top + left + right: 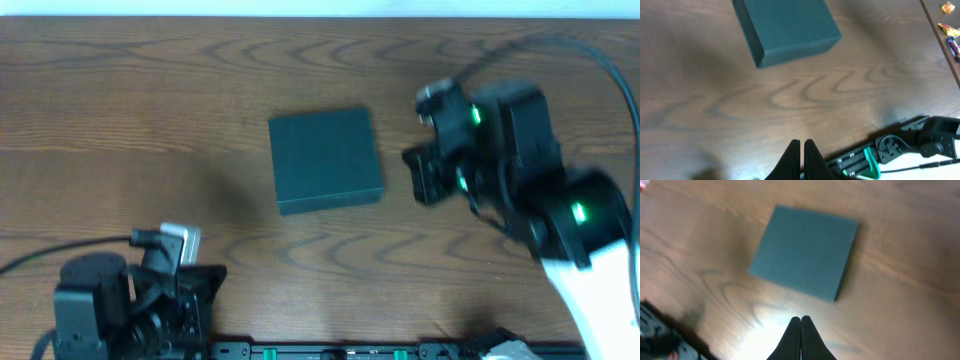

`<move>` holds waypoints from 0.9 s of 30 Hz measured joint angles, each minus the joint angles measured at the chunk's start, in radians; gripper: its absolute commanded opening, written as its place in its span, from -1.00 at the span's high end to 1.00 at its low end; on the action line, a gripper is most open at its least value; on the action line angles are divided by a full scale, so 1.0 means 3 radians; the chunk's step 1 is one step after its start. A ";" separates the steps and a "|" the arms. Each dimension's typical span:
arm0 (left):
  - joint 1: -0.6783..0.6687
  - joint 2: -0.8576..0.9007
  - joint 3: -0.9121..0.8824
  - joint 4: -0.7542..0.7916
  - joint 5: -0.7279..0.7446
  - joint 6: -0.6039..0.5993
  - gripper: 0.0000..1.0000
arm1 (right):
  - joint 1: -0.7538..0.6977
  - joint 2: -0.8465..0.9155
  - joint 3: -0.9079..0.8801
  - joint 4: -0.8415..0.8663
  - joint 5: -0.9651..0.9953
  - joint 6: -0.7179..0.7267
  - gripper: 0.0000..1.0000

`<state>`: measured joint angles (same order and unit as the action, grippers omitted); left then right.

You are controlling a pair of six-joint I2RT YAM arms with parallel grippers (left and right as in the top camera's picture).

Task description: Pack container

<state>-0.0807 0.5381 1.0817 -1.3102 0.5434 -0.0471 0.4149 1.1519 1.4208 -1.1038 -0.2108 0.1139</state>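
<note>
Dark wood bench, a closed box at its middle.
Left of the box, toward the robot's side, the left end effector sits low, fingers pressed together, empty. The box lies flat, lid on top. Right of the box, the right end effector tilts down toward it, likewise pressed together and empty. Likely best: spread one pair of fingers first, then catch the lid's free edge while the other steadies the box.

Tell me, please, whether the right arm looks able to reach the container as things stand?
Probably yes: the right gripper, shut, points toward the closed container with only bare table between them; nothing blocks the way, though it would have to open to grasp.
</note>
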 measured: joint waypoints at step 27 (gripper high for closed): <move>0.0000 -0.0341 -0.1259 0.0430 0.0549 -0.0193 -0.90 | 0.0022 -0.2794 -0.2865 0.0338 -0.0248 0.0839 -0.99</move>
<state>-0.0807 0.4358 0.7040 -1.1812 0.7082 -0.1051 0.4213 0.3138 0.5613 -1.0023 -0.2852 0.3656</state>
